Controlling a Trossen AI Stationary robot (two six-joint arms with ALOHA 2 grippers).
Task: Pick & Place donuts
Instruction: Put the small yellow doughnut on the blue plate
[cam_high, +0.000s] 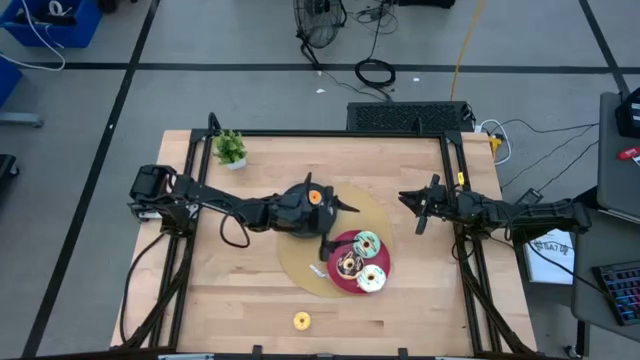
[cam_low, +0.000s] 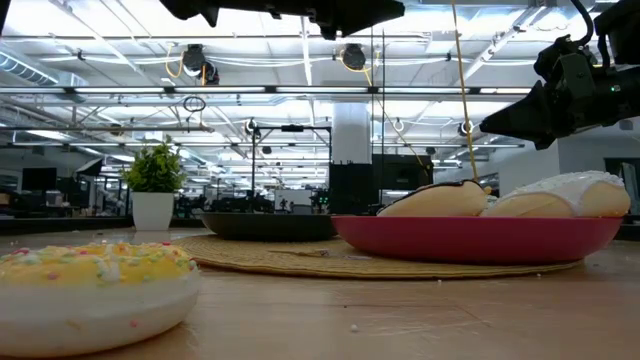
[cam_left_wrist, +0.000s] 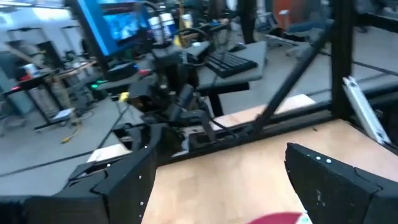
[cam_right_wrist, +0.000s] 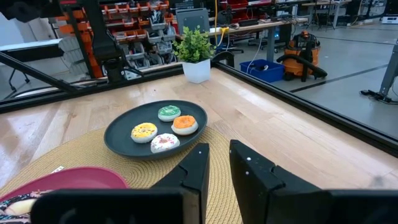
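Observation:
A black plate (cam_right_wrist: 155, 132) on a round woven mat (cam_high: 300, 265) carries several small donuts, among them an orange one (cam_right_wrist: 184, 124) and a green one (cam_right_wrist: 168, 112). Beside it a red plate (cam_high: 340, 285) holds a mint-green donut (cam_high: 366, 243), a brown one (cam_high: 348, 264) and a white-yellow one (cam_high: 371, 279). A lone yellow donut (cam_high: 301, 320) lies flat on the bare wood near the front edge. My left gripper (cam_left_wrist: 217, 186) hovers open and empty above the two plates, pointing level toward the table's right side. My right gripper (cam_high: 420, 207) waits slightly open at the right edge.
A small potted plant (cam_high: 230, 150) stands at the far left corner. Black frame rails (cam_high: 455, 170) run along the table's sides. Bare wood (cam_high: 230, 290) lies to the left of the mat and along the near edge.

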